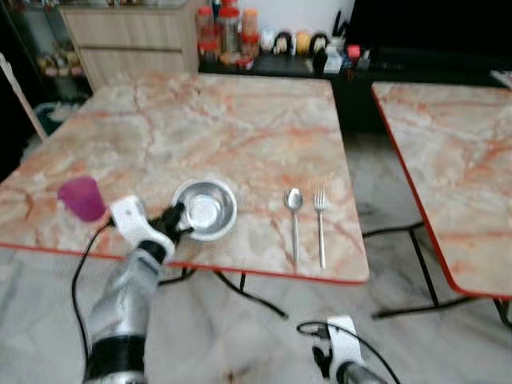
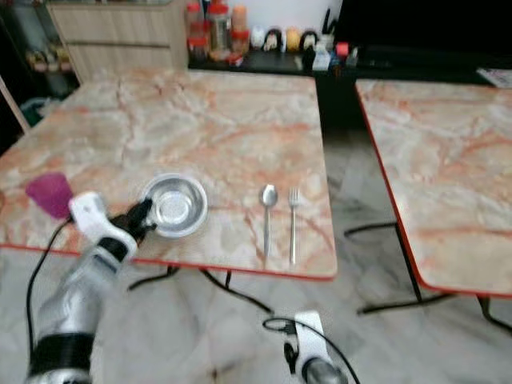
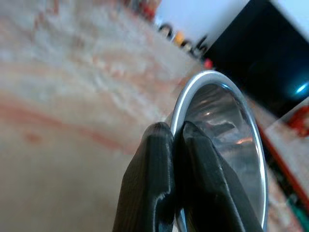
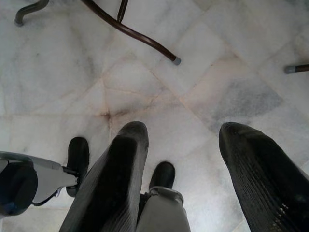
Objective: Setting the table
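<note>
The marble worktop with its red edge carries the setting along its near side. A second one like it stands apart to the right. Near the front edge the steel bowl is held up off the table, and the left gripper has its fingers clamped on the bowl's near rim, one inside and one outside. Just left of the arm stands a purple cup. To the bowl's right lie the spoon and fork, side by side, handles toward the edge. The right gripper hangs idle over the floor, fingers apart. The step in hand looks like lifting and carrying the bowl; the fingers should keep their hold on it.
</note>
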Available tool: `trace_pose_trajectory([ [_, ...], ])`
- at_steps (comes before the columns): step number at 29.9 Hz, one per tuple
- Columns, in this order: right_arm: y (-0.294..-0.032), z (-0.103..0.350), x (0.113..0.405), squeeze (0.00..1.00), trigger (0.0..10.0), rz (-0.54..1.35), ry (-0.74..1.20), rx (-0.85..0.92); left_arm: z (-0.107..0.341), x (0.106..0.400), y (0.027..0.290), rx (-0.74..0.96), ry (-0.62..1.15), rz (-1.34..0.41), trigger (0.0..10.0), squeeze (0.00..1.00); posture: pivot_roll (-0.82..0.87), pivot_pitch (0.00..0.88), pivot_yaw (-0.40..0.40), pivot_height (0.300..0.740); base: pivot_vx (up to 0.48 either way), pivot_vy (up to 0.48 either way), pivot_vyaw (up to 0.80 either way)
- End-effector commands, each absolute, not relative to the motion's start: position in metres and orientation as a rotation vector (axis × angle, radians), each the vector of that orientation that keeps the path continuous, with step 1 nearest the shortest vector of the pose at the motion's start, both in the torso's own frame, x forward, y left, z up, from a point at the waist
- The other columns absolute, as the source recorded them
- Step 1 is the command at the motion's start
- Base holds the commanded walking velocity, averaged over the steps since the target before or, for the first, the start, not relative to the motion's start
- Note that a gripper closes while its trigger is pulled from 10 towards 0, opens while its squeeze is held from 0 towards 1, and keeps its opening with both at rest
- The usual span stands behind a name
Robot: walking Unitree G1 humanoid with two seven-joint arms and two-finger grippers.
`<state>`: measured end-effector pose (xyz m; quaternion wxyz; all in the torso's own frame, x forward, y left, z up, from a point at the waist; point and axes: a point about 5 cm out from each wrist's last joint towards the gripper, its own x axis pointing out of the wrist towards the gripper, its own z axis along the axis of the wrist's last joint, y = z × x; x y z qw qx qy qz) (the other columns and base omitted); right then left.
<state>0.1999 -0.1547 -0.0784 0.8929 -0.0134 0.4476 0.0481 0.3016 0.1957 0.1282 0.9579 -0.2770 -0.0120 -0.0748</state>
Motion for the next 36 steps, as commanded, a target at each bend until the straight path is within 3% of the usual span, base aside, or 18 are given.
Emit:
trace_pose_trajectory([
  [1, -0.155, -0.079, 0.199, 0.00, 10.0, 0.095, 0.930, -0.018, 0.134, 0.290, 0.200, -0.579, -0.053, -0.195, 10.0, 0.00, 0.10, 0.000, -0.033, 0.732, 0.000, 0.000, 0.00],
  [6, -0.155, -0.079, 0.198, 0.00, 10.0, 0.098, 0.931, -0.020, 0.129, 0.270, 0.216, -0.573, -0.046, -0.173, 10.0, 0.00, 0.11, 0.000, -0.033, 0.732, 0.000, 0.000, 0.00],
  [7, -0.154, -0.080, 0.197, 0.00, 10.0, 0.100, 0.934, -0.018, 0.120, 0.246, 0.245, -0.522, -0.018, -0.095, 10.0, 0.00, 0.12, 0.000, -0.035, 0.732, 0.000, 0.000, 0.00],
  [15, -0.156, -0.080, 0.196, 0.00, 10.0, 0.095, 0.938, -0.018, 0.102, 0.193, 0.305, -0.504, -0.009, 0.141, 10.0, 0.00, 0.13, 0.000, -0.042, 0.732, 0.000, 0.000, 0.00],
  [17, -0.157, -0.080, 0.196, 0.00, 10.0, 0.094, 0.938, -0.019, 0.101, 0.187, 0.310, -0.504, -0.010, 0.161, 10.0, 0.00, 0.13, 0.000, -0.042, 0.732, 0.000, 0.000, 0.00],
  [19, -0.157, -0.080, 0.196, 0.00, 10.0, 0.094, 0.935, -0.021, 0.092, 0.164, 0.332, -0.485, 0.018, 0.288, 10.0, 0.00, 0.13, 0.000, -0.042, 0.732, 0.000, 0.000, 0.00],
  [26, -0.157, -0.080, 0.197, 0.00, 10.0, 0.093, 0.933, -0.019, 0.075, 0.147, 0.348, -0.450, 0.085, 0.401, 10.0, 0.00, 0.13, 0.000, -0.038, 0.732, 0.000, 0.000, 0.00],
  [28, -0.157, -0.080, 0.197, 0.00, 10.0, 0.087, 0.933, -0.015, 0.047, 0.139, 0.354, -0.368, 0.260, 0.514, 10.0, 0.00, 0.13, 0.000, -0.034, 0.732, 0.000, 0.000, 0.00],
  [29, -0.157, -0.080, 0.197, 0.00, 10.0, 0.087, 0.933, -0.015, 0.047, 0.139, 0.354, -0.368, 0.260, 0.514, 10.0, 0.00, 0.13, 0.000, -0.034, 0.732, 0.000, 0.000, 0.00],
  [36, -0.157, -0.080, 0.197, 0.00, 10.0, 0.071, 0.931, -0.007, -0.014, 0.152, 0.324, -0.357, 0.528, 0.509, 10.0, 0.00, 0.10, 0.000, -0.028, 0.732, 0.000, 0.000, 0.00],
])
